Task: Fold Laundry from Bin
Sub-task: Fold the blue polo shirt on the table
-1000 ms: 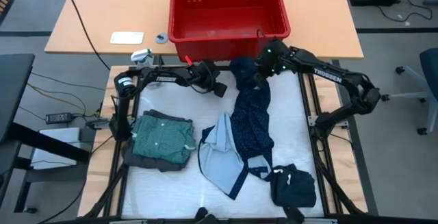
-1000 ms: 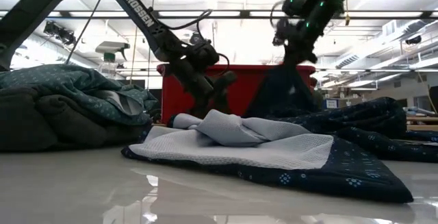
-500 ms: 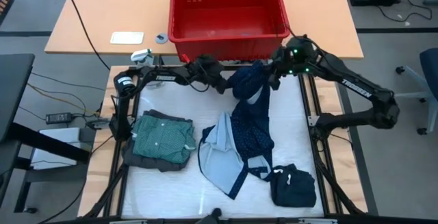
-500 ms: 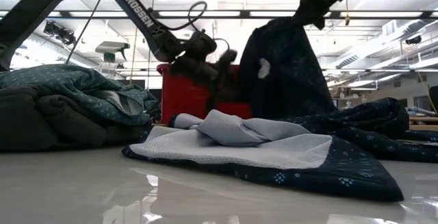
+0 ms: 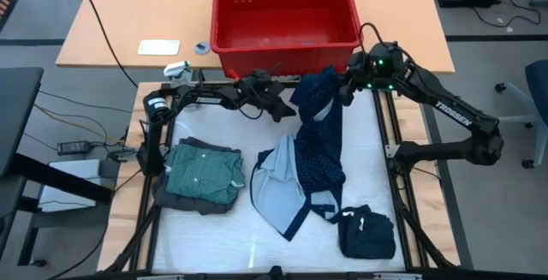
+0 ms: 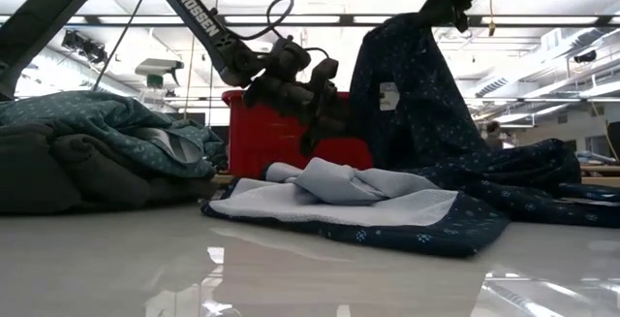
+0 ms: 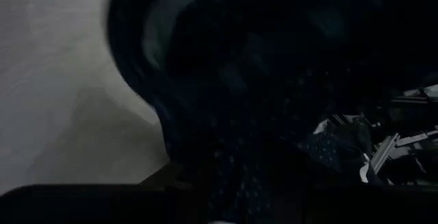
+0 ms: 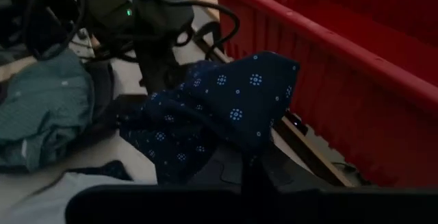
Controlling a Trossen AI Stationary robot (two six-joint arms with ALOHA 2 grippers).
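A navy dotted shirt (image 5: pixel 321 143) hangs from my right gripper (image 5: pixel 347 87), which is shut on its top end in front of the red bin (image 5: pixel 282 14). The shirt's lower part lies on the white table, light blue inside (image 5: pixel 274 190) turned up. My left gripper (image 5: pixel 284 109) stands open and raised off the table, right beside the hanging shirt's left edge (image 6: pixel 354 113). A folded teal-green shirt (image 5: pixel 204 173) rests on a dark grey piece at the left. In the left wrist view the navy cloth (image 7: pixel 274 80) covers much of the picture. My right gripper holds a bunched part of the navy shirt's top end (image 8: pixel 246 114), which drapes over the fingers and hides the place of contact. The shirt hangs below it (image 6: pixel 417 104), slack, its lower end on the table. My left gripper: I cannot tell whether it touches the shirt.
A dark navy bundle (image 5: pixel 368 233) lies at the table's near right corner. The red bin's near wall (image 8: pixel 356 80) is close behind the raised shirt. A small white box (image 5: pixel 159 47) lies on the wooden table left of the bin.
My right gripper has risen and gone toward the table's right edge, drawing the navy shirt's top end up so it hangs tall. The shirt's lower part stayed on the table, sliding a little. My left gripper has tipped upward and turned beside the shirt.
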